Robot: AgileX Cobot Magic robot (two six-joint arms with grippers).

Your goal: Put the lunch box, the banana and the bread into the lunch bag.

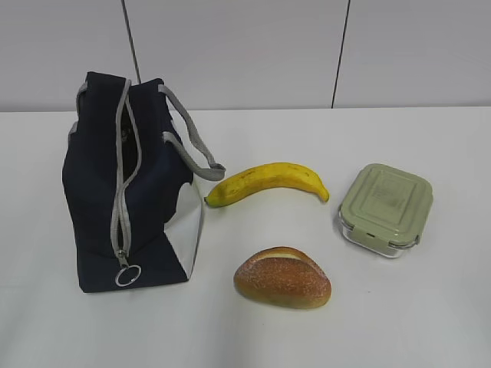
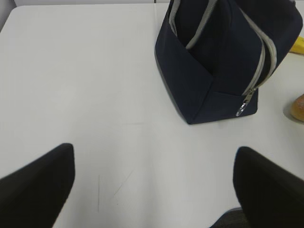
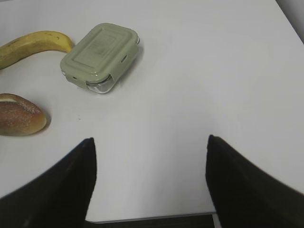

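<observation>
- I read the left pincer as spread wide, holding nothing, above bare table.
- The lunch bag stands ahead and to its right, zipper parted.
- I read the right pincer as spread wide, likewise empty-handed.
- Ahead-left of it sit the lunch box, the banana and the bread.

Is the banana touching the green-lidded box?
Apart. The exterior view shows bare white table between the banana's tip and the box.
</observation>
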